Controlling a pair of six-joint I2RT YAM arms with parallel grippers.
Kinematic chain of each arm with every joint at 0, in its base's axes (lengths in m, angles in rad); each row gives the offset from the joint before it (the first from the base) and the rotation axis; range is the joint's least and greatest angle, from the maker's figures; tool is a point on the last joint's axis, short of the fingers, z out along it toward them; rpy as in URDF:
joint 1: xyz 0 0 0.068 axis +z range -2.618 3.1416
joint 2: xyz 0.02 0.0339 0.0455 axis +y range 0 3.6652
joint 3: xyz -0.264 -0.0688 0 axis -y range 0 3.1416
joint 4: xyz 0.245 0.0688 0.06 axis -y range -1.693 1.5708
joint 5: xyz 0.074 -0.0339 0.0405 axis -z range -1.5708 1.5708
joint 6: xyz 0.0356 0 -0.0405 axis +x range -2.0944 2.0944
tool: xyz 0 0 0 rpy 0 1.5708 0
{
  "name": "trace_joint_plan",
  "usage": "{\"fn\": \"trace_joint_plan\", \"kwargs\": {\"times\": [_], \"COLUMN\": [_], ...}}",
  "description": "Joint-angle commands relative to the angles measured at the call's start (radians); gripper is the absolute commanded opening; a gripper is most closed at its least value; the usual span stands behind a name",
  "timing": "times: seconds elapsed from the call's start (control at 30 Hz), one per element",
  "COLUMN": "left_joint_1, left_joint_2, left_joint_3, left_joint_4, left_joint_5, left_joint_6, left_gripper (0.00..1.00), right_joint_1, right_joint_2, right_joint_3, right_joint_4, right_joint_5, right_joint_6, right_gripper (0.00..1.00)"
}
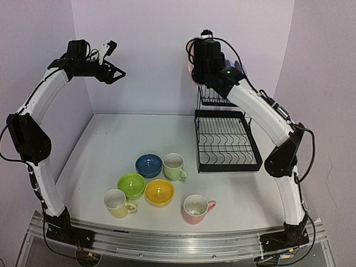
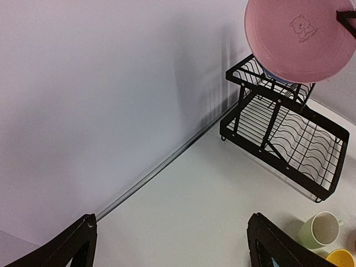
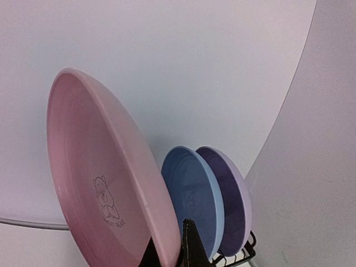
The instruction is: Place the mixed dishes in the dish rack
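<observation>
Right gripper [image 3: 188, 247] is clamped on the near side rim of the pink plate [image 3: 105, 178], jaws narrow, pinching thin ceramic. The plate is in the air over the upper shelf [image 2: 245, 69] of the dish rack [image 1: 225, 139], just beside the blue plate [image 3: 194, 200]. The lilac plate [image 3: 233, 206] is next behind that. Both of those stand in the shelf slots. The rim grip makes sense: it keeps the plate on edge so it can drop straight into a slot.

Plate orientation: a round disc, so no long axis. Its plane is near upright and leans a little, roughly parallel to the two racked plates. The bear print faces the left side of the table, toward the left wrist camera. Whether its bottom edge touches the wires is unclear.

Left gripper [image 2: 171, 219] is spread wide, holding nothing, and raised high at the far left, well clear of the rack. Probably parked out of the way.

Three bowls, dark blue [image 1: 149, 164], green [image 1: 131, 184] and yellow [image 1: 159, 191], sit mouth-up on the table near front. Three mugs sit with them, pale green [image 1: 174, 166], yellow [image 1: 115, 202] and pink [image 1: 194, 208]. None is racked yet.
</observation>
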Motion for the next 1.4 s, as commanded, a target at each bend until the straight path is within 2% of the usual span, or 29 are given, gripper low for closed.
{"fn": "trace_joint_plan", "kwargs": {"times": [0.0, 0.33, 0.63, 1.03, 1.37], "left_joint_1": [0.009, 0.011, 0.011, 0.012, 0.015], "left_joint_2": [-0.017, -0.012, -0.015, -0.017, -0.016], "left_joint_3": [0.004, -0.013, -0.019, -0.028, -0.035], "left_joint_4": [0.006, 0.007, 0.003, -0.003, -0.003], "left_joint_5": [-0.001, 0.007, 0.005, 0.014, 0.016], "left_joint_6": [0.0, -0.004, 0.002, 0.004, 0.007], "left_gripper": [0.94, 0.94, 0.94, 0.94, 0.94], "right_joint_1": [-0.06, -0.092, -0.1, -0.106, -0.093], "right_joint_2": [0.022, 0.021, 0.055, 0.072, 0.059], "right_joint_3": [-0.004, -0.042, -0.077, -0.122, -0.148], "right_joint_4": [0.187, 0.233, 0.261, 0.322, 0.325], "right_joint_5": [0.14, 0.124, 0.198, 0.269, 0.264], "right_joint_6": [-0.192, -0.254, -0.276, -0.254, -0.229], "right_gripper": [0.0, 0.0, 0.0, 0.0, 0.0]}}
